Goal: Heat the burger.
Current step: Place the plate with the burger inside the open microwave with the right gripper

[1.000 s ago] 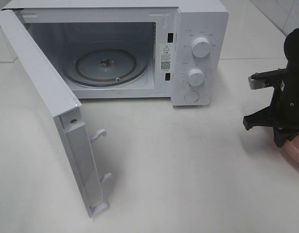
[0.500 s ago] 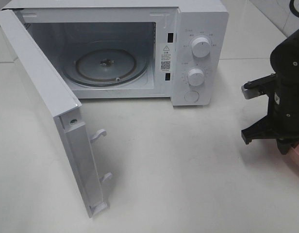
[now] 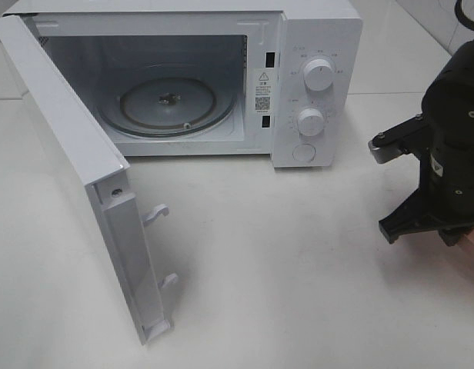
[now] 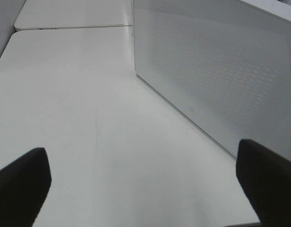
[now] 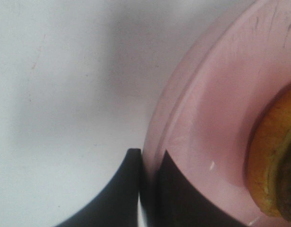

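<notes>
Only a cropped edge of burger on pink plate.

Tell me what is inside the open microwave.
Only the glass turntable with its centre hub shows inside the microwave; no food on it. The open door hides the cavity floor's left part.

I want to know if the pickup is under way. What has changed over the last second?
The right arm has shifted left, toward the microwave, hiding more of the pink plate. The right gripper is shut on the plate's rim, with the burger on the plate. The microwave and its open door have not moved. The left gripper is open.
</notes>
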### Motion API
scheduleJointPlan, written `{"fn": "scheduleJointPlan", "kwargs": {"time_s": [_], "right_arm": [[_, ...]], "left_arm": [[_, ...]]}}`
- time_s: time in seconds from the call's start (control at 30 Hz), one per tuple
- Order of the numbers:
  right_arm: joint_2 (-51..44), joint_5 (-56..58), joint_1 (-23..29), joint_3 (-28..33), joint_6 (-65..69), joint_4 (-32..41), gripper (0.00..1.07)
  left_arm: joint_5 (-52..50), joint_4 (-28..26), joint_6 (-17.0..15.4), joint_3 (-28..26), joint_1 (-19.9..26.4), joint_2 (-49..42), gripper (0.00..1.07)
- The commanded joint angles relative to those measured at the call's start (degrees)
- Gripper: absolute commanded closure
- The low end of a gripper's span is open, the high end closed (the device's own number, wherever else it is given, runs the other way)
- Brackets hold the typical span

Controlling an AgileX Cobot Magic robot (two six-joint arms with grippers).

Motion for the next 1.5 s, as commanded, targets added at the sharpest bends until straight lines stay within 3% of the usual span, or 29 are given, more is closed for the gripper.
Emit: {"fn": "scheduleJointPlan", "kwargs": {"time_s": [0.03, 0.77, 1.2, 1.5], "right_arm": [[-3.38, 4.13, 2.46, 1.66, 0.69, -3.44, 1.05], [-13.18, 14.67, 17.07, 5.16, 0.69, -6.59, 1.05], [-21.72, 16.44, 30.77, 13.87, 2.01, -7.22, 1.05], [-25.21, 17.65, 36.61, 14.84, 1.95, -7.22, 1.04]], "left_arm": [[-0.52, -0.46, -0.17, 0.17, 0.06, -1.26, 0.07], [-0.52, -0.46, -0.17, 0.17, 0.06, -1.26, 0.07], [-0.52, -0.46, -0.11, 0.17, 0.06, -1.26, 0.07], [-0.52, -0.46, -0.11, 0.17, 0.06, -1.26, 0.07]]}}
